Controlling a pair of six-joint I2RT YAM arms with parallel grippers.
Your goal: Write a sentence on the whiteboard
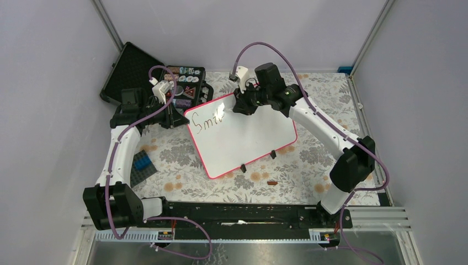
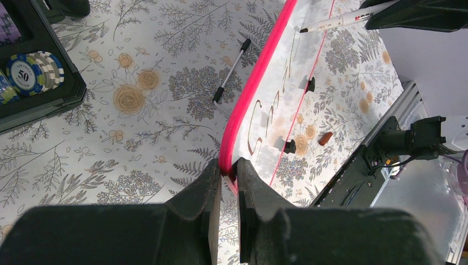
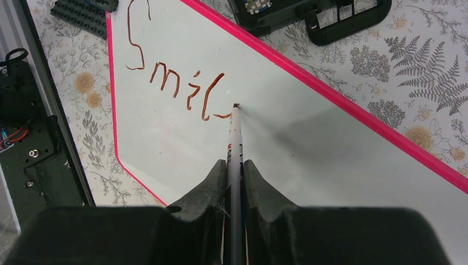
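The floral worktop (image 1: pixel 309 165) carries the whiteboard (image 1: pixel 248 138), set askew at centre frame in the top view. The left claw (image 2: pixel 227 168) pinches its pink rim. The right claw (image 3: pixel 235 165) is clamped on a marker (image 3: pixel 235 132). The marker's tip touches the board just right of the sentence (image 3: pixel 176 83), which reads "Smil".

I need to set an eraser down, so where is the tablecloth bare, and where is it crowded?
Bare cloth lies between the whiteboard and the base rail, apart from a small brown piece, and right of it beside the right arm. Crowded: far left, with the black case, brick plate and left tool.
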